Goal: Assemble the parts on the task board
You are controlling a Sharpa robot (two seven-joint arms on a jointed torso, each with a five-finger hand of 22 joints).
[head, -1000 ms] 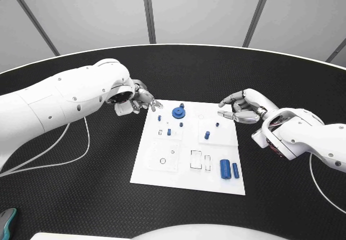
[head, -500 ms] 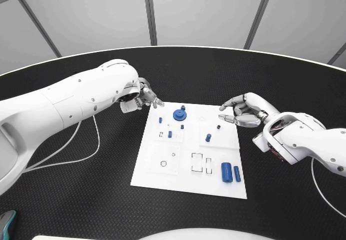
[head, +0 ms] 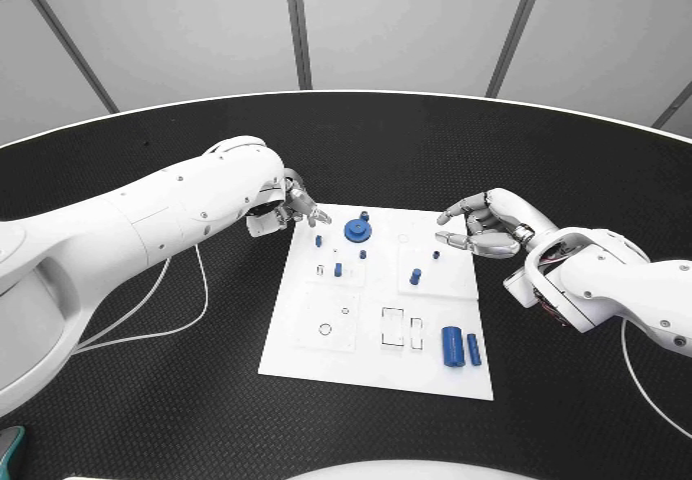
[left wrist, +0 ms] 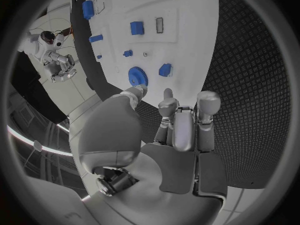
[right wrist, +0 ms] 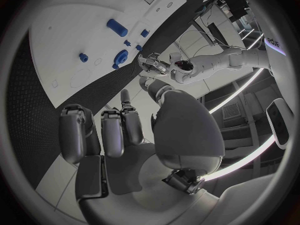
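The white board lies mid-surface, with a blue gear at its far edge and two blue cylinders near its right corner. Nothing is held: the left robot hand is poised beside the far left corner, fingers apart, and the right robot hand off the far right edge, loosely open. One part should be approached from above and pinched squarely. Empty slots are outlined nearby.

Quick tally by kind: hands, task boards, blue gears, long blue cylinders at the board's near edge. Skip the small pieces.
Hands: 2 (left hand, right hand)
Task board: 1
Blue gear: 1
Long blue cylinders: 2 (thicker one, thinner one)
Total: 6
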